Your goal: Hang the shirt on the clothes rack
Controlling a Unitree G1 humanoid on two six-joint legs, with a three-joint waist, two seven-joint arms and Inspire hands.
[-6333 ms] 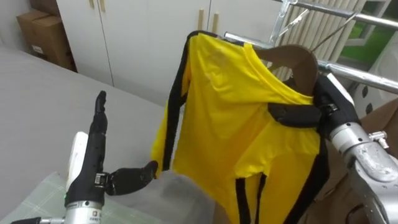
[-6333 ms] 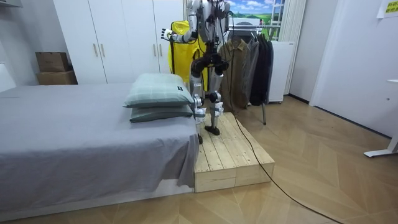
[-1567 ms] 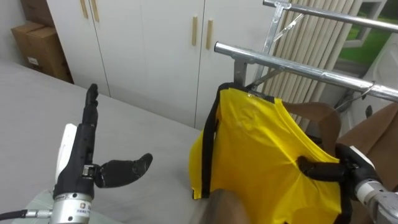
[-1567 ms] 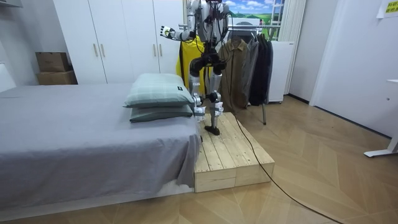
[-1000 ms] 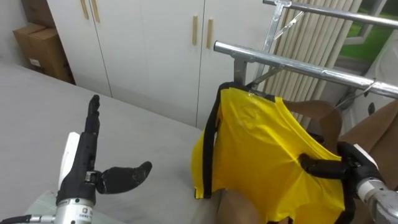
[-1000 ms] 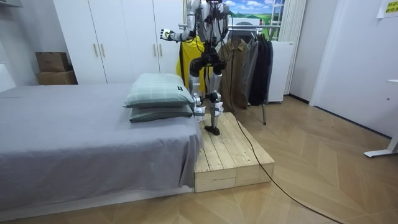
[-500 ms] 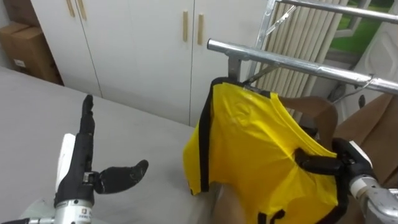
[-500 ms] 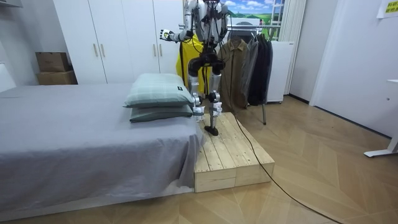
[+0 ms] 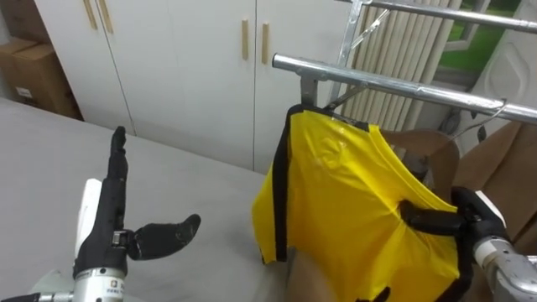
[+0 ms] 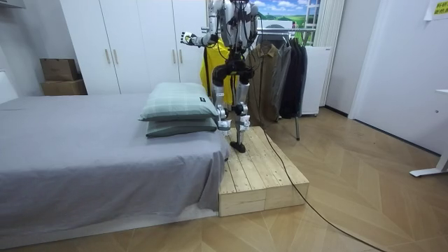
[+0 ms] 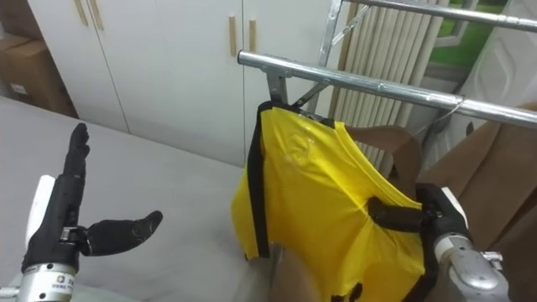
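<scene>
Left eye view: a yellow shirt with black trim hangs just under a metal rail, its top edge close against the bar; whether it is hooked on there I cannot tell. The right hand comes in from the lower right and grips the shirt at its right shoulder, dark fingers curled over the cloth. The shirt's left edge drops free above the grey bed. A brown garment hangs behind the shirt, on the right.

The left hand is raised at the lower left, well apart from the shirt, fingers straight and pointing up, thumb spread out to the side, holding nothing. A white wardrobe stands behind, with a cardboard box at the far left.

In the room view the robot stands upright on a wooden platform beside the bed, next to two stacked pillows. The shirt shows in front of its chest, and dark coats hang just to the room view's right of it.
</scene>
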